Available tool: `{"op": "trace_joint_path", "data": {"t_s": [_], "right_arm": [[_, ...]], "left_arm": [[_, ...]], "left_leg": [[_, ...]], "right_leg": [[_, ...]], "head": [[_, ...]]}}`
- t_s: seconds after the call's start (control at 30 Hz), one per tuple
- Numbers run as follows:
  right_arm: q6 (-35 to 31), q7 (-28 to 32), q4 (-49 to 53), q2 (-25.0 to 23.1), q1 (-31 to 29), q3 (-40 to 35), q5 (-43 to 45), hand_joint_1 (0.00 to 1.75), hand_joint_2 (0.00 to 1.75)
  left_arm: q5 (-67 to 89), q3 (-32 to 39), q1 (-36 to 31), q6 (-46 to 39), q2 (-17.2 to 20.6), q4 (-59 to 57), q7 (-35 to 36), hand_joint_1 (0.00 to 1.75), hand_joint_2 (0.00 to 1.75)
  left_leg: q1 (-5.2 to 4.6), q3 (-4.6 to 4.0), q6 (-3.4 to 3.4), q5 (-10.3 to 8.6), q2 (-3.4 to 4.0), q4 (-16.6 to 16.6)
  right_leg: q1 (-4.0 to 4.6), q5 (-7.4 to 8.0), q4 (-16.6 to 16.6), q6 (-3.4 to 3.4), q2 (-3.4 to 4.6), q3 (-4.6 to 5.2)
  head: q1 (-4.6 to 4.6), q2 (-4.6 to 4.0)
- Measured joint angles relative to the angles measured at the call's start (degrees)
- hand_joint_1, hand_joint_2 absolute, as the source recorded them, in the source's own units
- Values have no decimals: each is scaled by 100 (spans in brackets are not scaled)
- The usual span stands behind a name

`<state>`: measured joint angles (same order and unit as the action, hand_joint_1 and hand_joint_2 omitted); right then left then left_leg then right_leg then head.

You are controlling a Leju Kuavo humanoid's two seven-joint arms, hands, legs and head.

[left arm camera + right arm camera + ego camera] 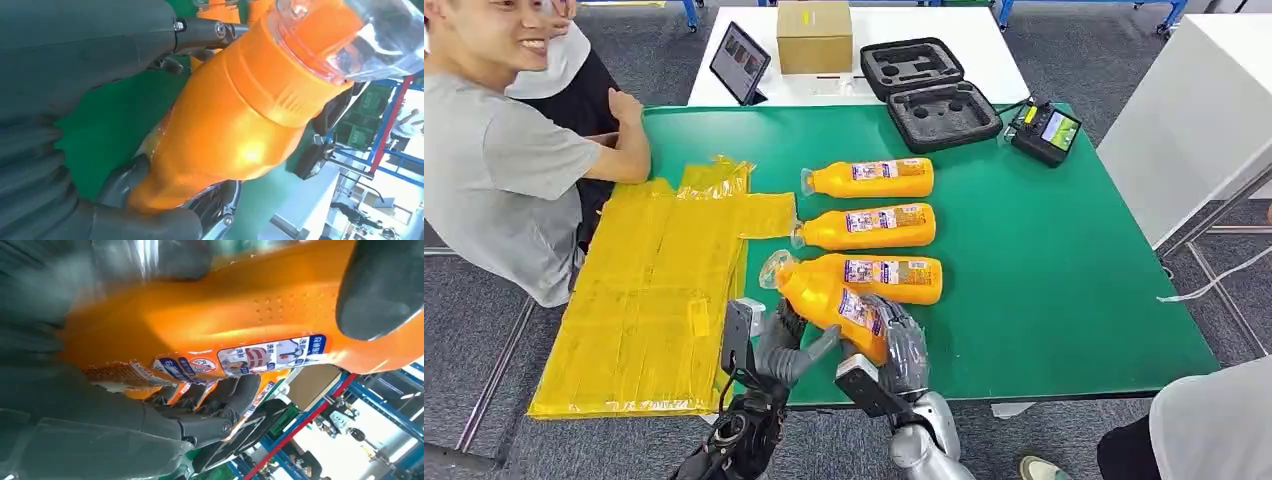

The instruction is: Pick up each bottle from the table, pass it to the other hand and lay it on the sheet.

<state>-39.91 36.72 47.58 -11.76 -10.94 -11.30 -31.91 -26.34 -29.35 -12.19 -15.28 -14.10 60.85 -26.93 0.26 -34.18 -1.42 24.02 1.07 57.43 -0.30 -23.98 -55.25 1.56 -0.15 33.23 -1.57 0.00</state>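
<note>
An orange bottle [824, 295] with a clear cap hangs tilted over the front edge of the green table [1064, 280]. My left hand [782, 340] grips its neck end and my right hand [902, 345] grips its base. Up close in the left wrist view, the bottle [235, 125] sits between my left hand's [75, 75] thumb and fingers. My right hand's fingers [215, 400] wrap the labelled body [225, 315]. Three more orange bottles [874, 178] [871, 227] [894, 275] lie in a row behind. The yellow sheet [654, 290] lies to the left.
A person [504, 170] leans an arm on the table's far left corner by the sheet. A tablet [740, 63], cardboard box [814, 37], black foam case [929, 95] and controller [1046, 130] stand at the back. Another person [1214, 420] stands at the near right.
</note>
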Motion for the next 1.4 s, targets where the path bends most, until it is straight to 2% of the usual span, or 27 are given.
{"op": "trace_joint_path", "data": {"t_s": [0.3, 0.77, 0.8, 0.83, 0.87, 0.9, 0.93, 0.97, 1.07, 1.1, 1.4], "right_arm": [[-24, 11, -260, -160, -260, -430, -85, 175, 175], [-24, 55, -404, -230, -387, -695, 11, 175, 175], [-24, 55, -413, -240, -392, -725, 20, 175, 175], [-22, 52, -426, -254, -400, -754, 39, 164, 175], [-9, 52, -439, -262, -410, -793, 70, 152, 175], [-2, 52, -452, -269, -413, -828, 94, 112, 175], [0, 52, -463, -278, -418, -857, 112, 44, 175], [-2, 55, -476, -286, -433, -889, 129, 17, 175], [0, 66, -542, -299, -468, -1032, 157, 17, 175], [0, 68, -566, -308, -465, -1079, 164, 0, 175], [48, 109, -712, -372, -462, -1276, 407, 0, 175]], "left_arm": [[-135, -26, -142, -264, -42, -162, -151, 0, 175], [-306, 35, -232, -573, -107, -332, -376, 0, 175], [-306, 50, -229, -607, -107, -332, -422, 96, 175], [-308, 68, -225, -638, -107, -332, -463, 161, 175], [-308, 87, -219, -684, -107, -326, -512, 171, 175], [-312, 107, -212, -708, -107, -317, -553, 175, 175], [-323, 120, -200, -730, -107, -297, -581, 175, 175], [-332, 131, -178, -736, -107, -260, -610, 175, 175], [-321, 153, -118, -785, -107, -146, -693, 175, 175], [-319, 170, -118, -785, -107, -114, -704, 175, 175], [-273, 304, -103, -787, -107, 33, -730, 175, 175]], "left_leg": [[1, -4, 4, -6, -1, 0], [1, -17, 4, -6, -3, 1], [1, -17, 4, -6, -3, 1], [1, -17, 4, -6, -3, 0], [1, -17, 4, -6, -3, 0], [2, -17, 4, -6, -3, 0], [2, -18, 4, -6, -3, 0], [2, -18, 4, -6, -3, 0], [2, -21, 4, -7, -3, 0], [2, -22, 4, -7, -4, 0], [1, -25, 4, -7, -9, 0]], "right_leg": [[3, 1, -1, -1, -2, 5], [2, 1, -1, 0, -3, 15], [2, 1, -1, 0, -3, 16], [2, 1, -2, -1, -3, 16], [3, 1, -2, -1, -3, 16], [3, 1, -2, -1, -3, 17], [3, 1, -2, -1, -3, 16], [3, 1, -2, -1, -3, 17], [3, 1, -2, -1, -3, 20], [3, 1, -2, -1, -4, 20], [2, 1, -2, -1, -7, 22]], "head": [[-2, 0], [0, 0], [-2, 0], [-2, 0], [0, 0], [0, 0], [-2, 0], [-2, 0], [0, 0], [0, 0], [0, 0]]}}
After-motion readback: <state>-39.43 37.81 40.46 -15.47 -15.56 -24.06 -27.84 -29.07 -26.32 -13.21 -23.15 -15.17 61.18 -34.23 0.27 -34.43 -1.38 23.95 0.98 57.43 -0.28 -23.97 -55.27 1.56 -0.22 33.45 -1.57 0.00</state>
